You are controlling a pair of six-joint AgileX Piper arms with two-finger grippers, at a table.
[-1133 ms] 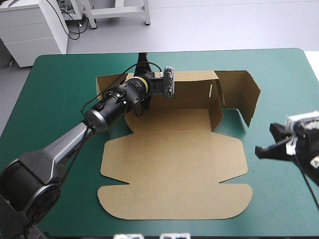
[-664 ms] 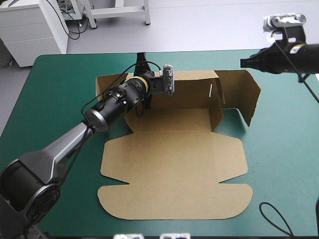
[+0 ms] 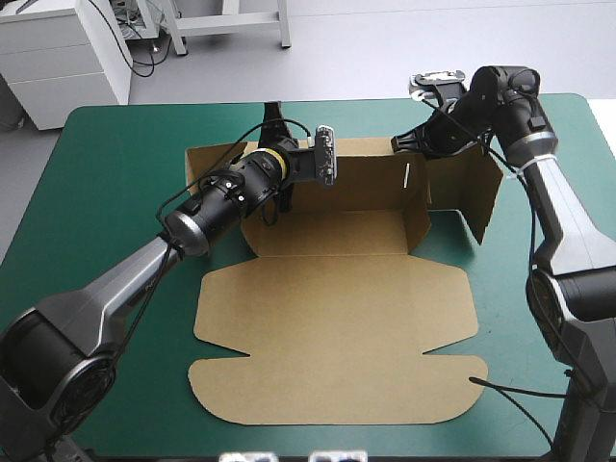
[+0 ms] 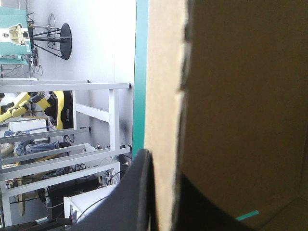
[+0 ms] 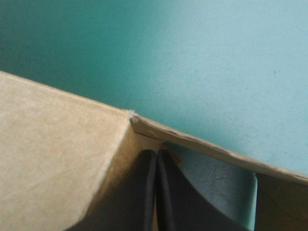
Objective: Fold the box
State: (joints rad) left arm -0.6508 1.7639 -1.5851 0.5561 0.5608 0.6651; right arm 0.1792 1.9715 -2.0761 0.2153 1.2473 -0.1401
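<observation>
The brown box (image 3: 337, 318) lies in the middle of the table with its lid flat toward the near edge. Its back wall (image 3: 371, 178) and right wall (image 3: 420, 197) stand raised, and a side flap (image 3: 472, 183) angles outward on the right. My left gripper (image 3: 279, 154) is shut on the back wall's top edge near its left end. In the left wrist view (image 4: 161, 192) the board's edge (image 4: 163, 96) runs between the fingers. My right gripper (image 3: 397, 144) is shut, its tip at the box's far right corner (image 5: 156, 154) just under the flap's edge (image 5: 216, 149).
Bare teal-green cover (image 3: 106, 192) lies to the left of the box, and more (image 3: 549, 318) to its right. The table's far edge (image 3: 366, 99) runs a short way behind the back wall.
The right arm swung from high at the table's right side, over and down to the box's far right corner. The left gripper and the box have not moved.
</observation>
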